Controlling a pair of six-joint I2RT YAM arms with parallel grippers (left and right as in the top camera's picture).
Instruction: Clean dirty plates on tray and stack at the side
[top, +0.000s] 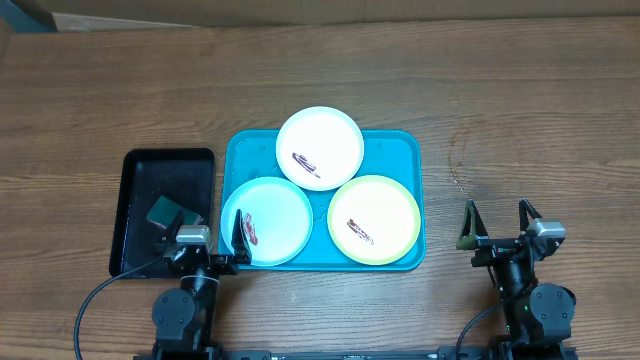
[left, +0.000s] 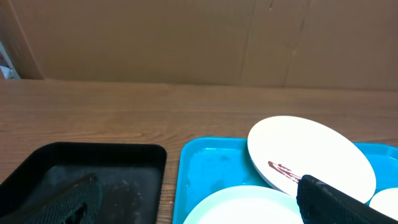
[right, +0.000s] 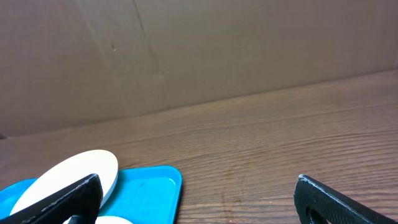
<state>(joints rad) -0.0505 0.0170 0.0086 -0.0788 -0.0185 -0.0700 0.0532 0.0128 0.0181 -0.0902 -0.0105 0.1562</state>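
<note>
Since folks asked about the setup: everything sat on a brown wood-grain tabletop (top: 520, 90). Plain brown cardboard (left: 186, 37) stood along the far edge as a backdrop, so not much of the room showed past that.

Middle of the tabletop was the turquoise tray (top: 395, 160), rounded corners, raised rim, with all three plates on it. The white plate (top: 320, 140) was at the far side, poking out over the tray's far rim. From the left wrist view it looked tipped up rather than lying flat. The light blue plate (top: 280, 215) sat front left and the yellow-green plate (top: 385, 210) front right, and the white one's near edge seemed to overlap both of them.

Each plate had a small brown-red smear: front-left on the white one, along the left side of the blue one, left of middle on the yellow-green one.

Just left of the turquoise tray was a smaller black tray (top: 135, 170) with a dark green block (top: 163, 212) in it.

The left tool (top: 210, 225) hung at the near edge with its fingers spread wide, gripping nothing. One finger was above the black tray and the other above the blue plate's left edge. The right tool (top: 495, 212) was spread apart too, empty, over bare wood well to the right of the tray.
</note>
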